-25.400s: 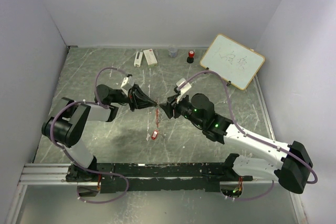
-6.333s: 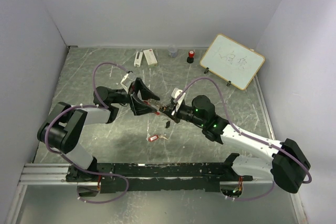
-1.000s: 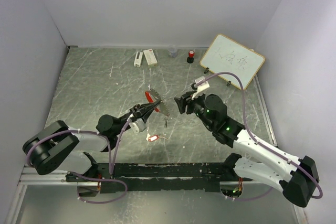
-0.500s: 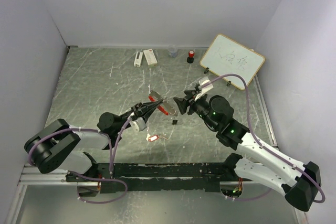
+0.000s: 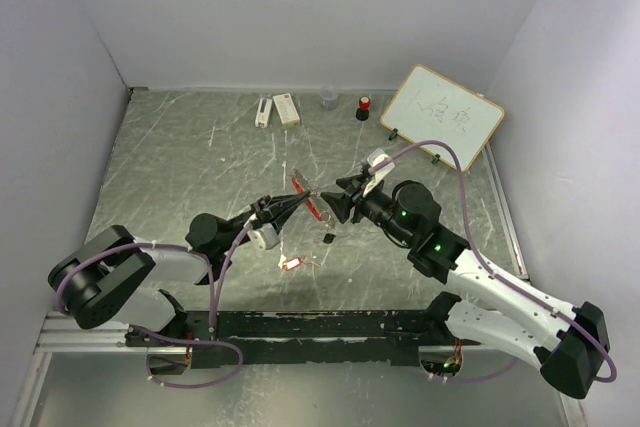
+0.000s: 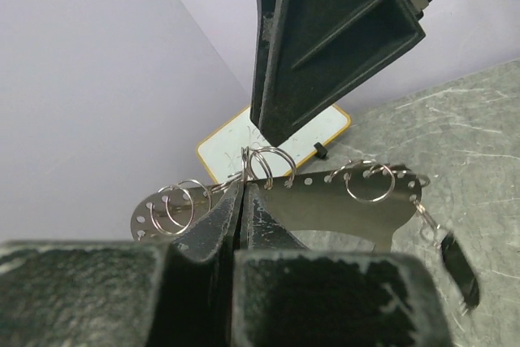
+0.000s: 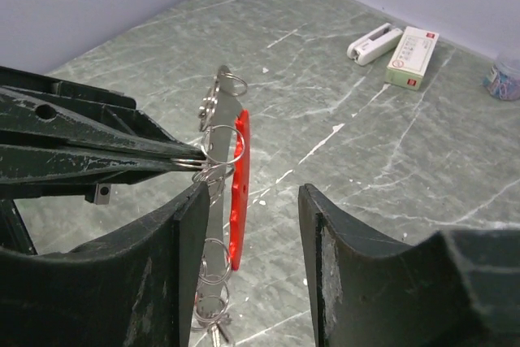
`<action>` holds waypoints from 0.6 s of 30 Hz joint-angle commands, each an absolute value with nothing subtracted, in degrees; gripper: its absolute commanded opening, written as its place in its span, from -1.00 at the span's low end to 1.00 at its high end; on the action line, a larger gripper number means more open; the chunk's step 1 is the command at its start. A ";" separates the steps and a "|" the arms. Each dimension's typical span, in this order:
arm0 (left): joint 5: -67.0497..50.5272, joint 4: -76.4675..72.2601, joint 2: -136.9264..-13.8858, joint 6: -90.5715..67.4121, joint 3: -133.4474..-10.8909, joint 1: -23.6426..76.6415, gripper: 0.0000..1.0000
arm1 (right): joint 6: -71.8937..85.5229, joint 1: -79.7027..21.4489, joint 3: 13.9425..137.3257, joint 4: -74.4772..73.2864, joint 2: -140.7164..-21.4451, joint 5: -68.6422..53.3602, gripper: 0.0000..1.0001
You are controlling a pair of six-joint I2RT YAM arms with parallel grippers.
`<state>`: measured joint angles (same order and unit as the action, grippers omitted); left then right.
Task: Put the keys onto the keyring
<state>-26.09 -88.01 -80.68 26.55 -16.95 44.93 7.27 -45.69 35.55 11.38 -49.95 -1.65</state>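
My left gripper (image 5: 286,203) is shut on one thin silver ring of the keyring (image 5: 303,196) and holds it above the table. In the left wrist view the jaws (image 6: 245,188) pinch that ring, and the curved grey piece (image 6: 349,201) with more rings stretches right. A key with a black tag (image 6: 460,269) hangs from its far end. My right gripper (image 7: 253,193) is open, its fingers just to the right of the keyring without touching it. The key with the red tag (image 5: 292,263) lies on the table below.
A whiteboard (image 5: 442,117) leans at the back right. Along the back edge lie two white items (image 5: 263,111) (image 5: 287,108), a grey cup (image 5: 329,100) and a red-capped black cylinder (image 5: 364,107).
My right gripper has moved left up to the keyring and its jaws are open as wide as before. The keyring has turned in the left gripper, and the black-tag key swung right.
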 commanded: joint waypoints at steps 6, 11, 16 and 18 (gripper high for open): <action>-34.25 -103.49 -78.00 21.00 -17.60 41.49 -0.87 | 0.35 -45.43 35.77 13.05 -48.10 -4.32 -0.41; -40.40 -103.50 -77.59 16.35 -17.89 38.83 -0.87 | -0.80 -45.36 34.70 13.53 -46.74 -2.92 -0.52; -49.68 -103.66 -78.79 9.47 -20.26 35.03 -0.87 | -0.93 -45.36 34.69 13.01 -47.09 -2.40 -0.52; -54.03 -103.70 -79.69 6.08 -22.01 33.31 -0.87 | -0.79 -45.40 34.36 13.11 -47.08 -2.83 -0.53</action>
<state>-42.83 -88.01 -78.76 13.82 -17.93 35.97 0.08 -45.69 35.16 12.49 -47.48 -3.14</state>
